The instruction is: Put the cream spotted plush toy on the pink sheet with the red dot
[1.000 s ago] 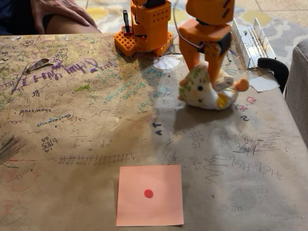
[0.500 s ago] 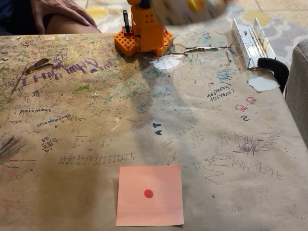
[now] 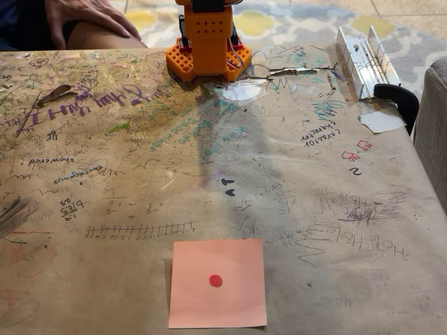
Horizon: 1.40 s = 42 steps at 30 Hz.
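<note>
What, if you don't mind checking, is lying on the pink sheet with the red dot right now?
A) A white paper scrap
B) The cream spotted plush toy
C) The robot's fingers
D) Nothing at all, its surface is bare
D, since the pink sheet with the red dot lies flat near the front edge of the scribbled table with nothing on it.

Looks like a home living area, not a lab. Tabletop (image 3: 105, 181) is covered w/ brown paper full of doodles, sums & handwritten names. At 12 o'clock beyond it, a patterned rug (image 3: 279, 21) in yellow/grey. At 3 o'clock, grey upholstered furniture edge (image 3: 434, 125). At 11 o'clock a person's hand (image 3: 87, 15) rests on a knee. Orange robot base (image 3: 207, 49) is clamped at 12 o'clock edge.
</note>
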Each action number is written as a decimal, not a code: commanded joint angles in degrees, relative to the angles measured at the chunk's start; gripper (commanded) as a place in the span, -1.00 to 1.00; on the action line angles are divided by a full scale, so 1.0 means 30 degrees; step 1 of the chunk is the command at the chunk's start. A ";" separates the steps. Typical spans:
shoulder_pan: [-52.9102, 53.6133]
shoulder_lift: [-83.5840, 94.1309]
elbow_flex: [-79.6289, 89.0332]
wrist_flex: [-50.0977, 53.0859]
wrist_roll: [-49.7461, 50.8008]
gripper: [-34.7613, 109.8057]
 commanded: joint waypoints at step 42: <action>-0.3047 -0.3281 1.1396 -0.6240 -0.1494 -0.52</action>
